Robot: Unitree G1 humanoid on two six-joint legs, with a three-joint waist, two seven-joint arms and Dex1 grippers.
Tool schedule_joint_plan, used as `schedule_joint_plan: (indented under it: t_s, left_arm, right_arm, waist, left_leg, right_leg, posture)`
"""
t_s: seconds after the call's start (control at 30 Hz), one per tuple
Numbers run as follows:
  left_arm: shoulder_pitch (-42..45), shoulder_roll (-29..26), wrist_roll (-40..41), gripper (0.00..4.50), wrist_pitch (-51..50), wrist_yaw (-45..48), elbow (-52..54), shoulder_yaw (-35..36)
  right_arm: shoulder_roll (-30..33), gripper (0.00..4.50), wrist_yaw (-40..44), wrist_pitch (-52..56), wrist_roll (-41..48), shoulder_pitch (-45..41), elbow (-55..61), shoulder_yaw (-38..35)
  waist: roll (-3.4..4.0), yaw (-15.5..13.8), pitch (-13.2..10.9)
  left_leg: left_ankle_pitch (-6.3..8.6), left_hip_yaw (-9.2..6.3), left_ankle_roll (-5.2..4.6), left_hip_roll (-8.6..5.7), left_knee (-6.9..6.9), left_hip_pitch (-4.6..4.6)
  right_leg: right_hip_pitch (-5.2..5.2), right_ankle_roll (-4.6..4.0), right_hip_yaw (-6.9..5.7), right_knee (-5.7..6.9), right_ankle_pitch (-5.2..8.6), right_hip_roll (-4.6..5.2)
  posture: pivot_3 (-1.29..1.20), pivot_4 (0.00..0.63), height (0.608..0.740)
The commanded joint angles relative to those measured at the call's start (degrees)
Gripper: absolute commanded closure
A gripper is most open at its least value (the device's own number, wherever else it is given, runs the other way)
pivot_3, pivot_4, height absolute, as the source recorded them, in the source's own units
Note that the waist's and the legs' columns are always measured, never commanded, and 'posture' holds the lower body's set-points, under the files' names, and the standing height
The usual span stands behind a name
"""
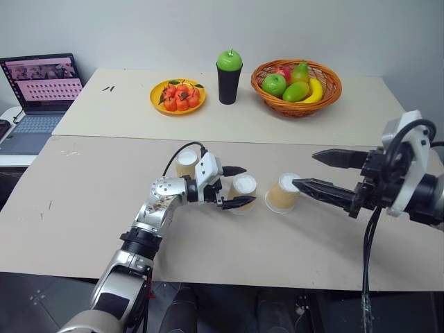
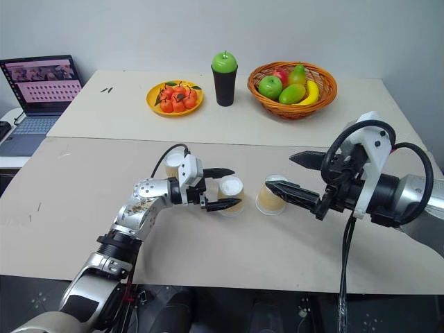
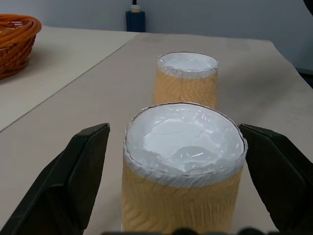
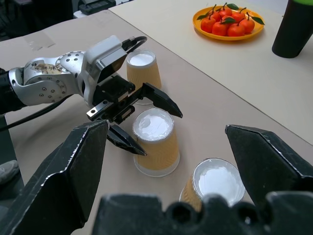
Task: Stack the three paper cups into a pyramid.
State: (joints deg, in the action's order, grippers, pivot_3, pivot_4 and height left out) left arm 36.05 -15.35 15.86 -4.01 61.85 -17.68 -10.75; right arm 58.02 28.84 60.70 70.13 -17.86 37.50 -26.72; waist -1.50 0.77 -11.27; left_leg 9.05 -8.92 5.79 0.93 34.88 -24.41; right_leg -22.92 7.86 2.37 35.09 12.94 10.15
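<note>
Tan paper cups: three alike, all upside down with white bases up, standing in a loose row on the beige table [image 1: 104,208]; none stacked.
Middle cup [image 1: 243,192]: between the two black fingers of the left gripper [image 1: 234,187], which straddle it with a gap on each side.
Left gripper fingers: spread; the left wrist view shows daylight between each finger and the cup wall, so there is no pinch.
Far-left cup [image 4: 143,71]: just behind the left gripper's wrist; half hidden by it in the head views, but plain in the right wrist view.
Right cup [image 1: 283,193]: near the middle cup and apart from it, tilted a little in the head views; the lower finger of the right gripper [image 1: 319,171] overlaps it in the left eye view, touching or not I cannot tell.
Right gripper fingers: wide apart, holding nothing, raised above the table.
Left wrist view extra: the middle cup's dented base close up, the right cup in line beyond it.
Back of the table: orange plate of small red fruits [image 1: 177,96], black cup with a green apple [image 1: 229,76], wicker fruit basket [image 1: 296,84].
Far left: open laptop [image 1: 40,94].
</note>
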Motion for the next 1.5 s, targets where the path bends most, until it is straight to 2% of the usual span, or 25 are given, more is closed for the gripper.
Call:
schedule_joint_plan:
  t_s: [0.03, 0.47, 0.8, 0.97, 1.1, 1.23, 1.37, 1.5]
  left_arm:
    - [0.7, 0.4, 1.8, 0.05, -1.2, -1.2, 4.5, 1.7]
    - [0.8, -0.1, 3.0, 0.05, -4.1, -3.7, 8.8, 3.3]
    - [0.2, -4.3, 5.0, 0.05, -7.2, -10.3, 13.8, 11.1]
    - [-0.4, -4.1, 5.2, 0.05, -11.7, -22.9, 22.6, 16.9]
    - [0.0, -5.3, 6.4, 0.05, -19.1, -31.0, 29.7, 20.5]
    - [-4.1, -9.1, 8.3, 0.05, -26.0, -33.3, 36.3, 23.6]
    - [-9.9, -11.9, 8.3, 0.05, -28.1, -34.2, 40.0, 25.6]
    - [-24.4, -11.1, 7.1, 0.05, -24.7, -33.3, 42.7, 25.4]
  right_arm:
    - [1.1, 0.00, 1.1, -2.3, -0.2, -1.5, -0.4, 0.3]
    - [1.2, 0.00, 2.8, -4.0, -2.4, -3.5, -2.2, 2.9]
    - [0.8, 0.00, 4.6, -5.1, -4.3, -4.8, -3.6, 5.0]
    - [0.1, 0.00, 6.5, -6.2, -5.7, -6.9, -5.2, 7.3]
    - [2.9, 0.00, 11.8, -6.7, -8.2, -4.9, -6.8, 6.2]
    - [6.0, 0.00, 18.5, -8.1, -10.8, -2.5, -9.2, 5.3]
    - [7.8, 0.00, 23.3, -9.4, -13.2, -1.7, -11.2, 6.0]
    - [7.5, 0.00, 26.2, -10.7, -15.5, -5.3, -13.7, 9.9]
  waist:
    - [0.00, 0.0, 0.0]
    - [0.00, 0.0, 0.0]
    - [0.00, 0.1, 0.0]
    - [0.00, 0.1, 0.0]
    - [0.00, 0.0, 0.0]
    - [0.00, 0.1, 0.0]
    - [0.00, 0.5, 0.0]
    - [0.04, 0.7, 0.0]
  left_leg:
    - [0.00, 0.00, 0.00, 0.00, 0.00, 0.00]
    - [0.00, 0.00, 0.00, 0.00, -0.01, -0.01]
    - [0.00, 0.00, 0.00, 0.00, -0.02, -0.01]
    - [0.00, -0.01, 0.00, 0.00, -0.01, -0.01]
    - [-0.01, -0.02, 0.01, 0.00, 0.00, -0.02]
    - [-0.01, -0.01, 0.01, -0.01, -0.02, -0.01]
    - [0.00, 0.00, 0.01, 0.00, -0.03, 0.06]
    - [0.00, 0.03, 0.01, 0.00, -0.02, 0.07]
  right_leg:
    - [0.00, 0.00, 0.00, 0.00, 0.00, 0.00]
    - [0.00, 0.01, 0.00, -0.03, 0.00, 0.00]
    - [-0.02, 0.02, 0.00, -0.02, 0.00, 0.00]
    - [-0.01, 0.03, 0.00, -0.02, -0.01, 0.00]
    - [0.00, 0.04, 0.00, -0.03, -0.01, 0.00]
    - [0.00, 0.05, 0.01, -0.03, -0.01, 0.00]
    - [0.00, 0.03, 0.02, 0.01, -0.01, 0.00]
    - [0.07, 0.03, 0.04, -0.07, -0.01, 0.00]
  posture:
    - [0.00, 0.150, 0.739]
    - [0.00, 0.150, 0.739]
    - [0.00, 0.150, 0.739]
    - [0.00, 0.150, 0.739]
    - [0.00, 0.150, 0.739]
    - [0.00, 0.150, 0.739]
    - [0.00, 0.150, 0.739]
    - [0.00, 0.150, 0.739]
